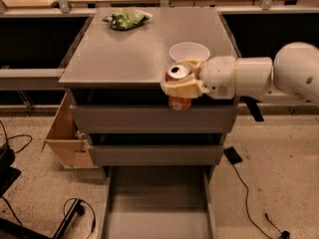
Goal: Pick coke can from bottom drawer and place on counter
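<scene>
gripper at counter front edge, jaws hiding coke can middle, bottom drawer cut off below

White bowl behind gripper; green bag, perhaps snacks.

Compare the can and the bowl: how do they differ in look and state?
The can is red with a silver top; the bowl is white and wider. The can is gripped by the tool at the front edge of the counter, its base hanging below the top surface; the bowl rests on the counter just behind it. Both stand upright.
</scene>
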`<state>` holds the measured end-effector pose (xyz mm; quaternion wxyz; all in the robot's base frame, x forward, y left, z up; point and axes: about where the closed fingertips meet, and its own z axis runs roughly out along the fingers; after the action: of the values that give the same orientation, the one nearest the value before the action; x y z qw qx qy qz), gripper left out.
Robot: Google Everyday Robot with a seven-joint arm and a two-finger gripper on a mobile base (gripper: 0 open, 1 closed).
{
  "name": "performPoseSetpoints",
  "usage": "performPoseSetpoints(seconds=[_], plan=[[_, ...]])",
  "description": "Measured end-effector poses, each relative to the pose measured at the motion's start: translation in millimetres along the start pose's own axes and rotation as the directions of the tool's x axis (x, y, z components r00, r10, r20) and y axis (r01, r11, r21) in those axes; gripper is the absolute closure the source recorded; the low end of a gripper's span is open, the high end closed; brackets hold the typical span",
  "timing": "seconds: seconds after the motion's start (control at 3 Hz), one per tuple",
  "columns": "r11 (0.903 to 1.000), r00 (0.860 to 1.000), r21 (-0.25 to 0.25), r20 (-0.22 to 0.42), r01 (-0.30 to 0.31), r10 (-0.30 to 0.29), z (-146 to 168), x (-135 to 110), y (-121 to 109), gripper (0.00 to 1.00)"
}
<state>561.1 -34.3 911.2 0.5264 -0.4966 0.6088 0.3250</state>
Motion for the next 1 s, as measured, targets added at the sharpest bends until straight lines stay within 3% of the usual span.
performPoseSetpoints(seconds=[0.33,0.67,1.0], plan=[[0.9987,0.994,0.033,0.102,0.038,-0.041,-3,-99,-34,1.00],[0.9975,0.983,0.059,0.177,0.040,-0.050,14,-160,-75,1.00],[0.9879,0.970,0.150,0.241,-0.039,0.002,54,-194,-158,1.00]])
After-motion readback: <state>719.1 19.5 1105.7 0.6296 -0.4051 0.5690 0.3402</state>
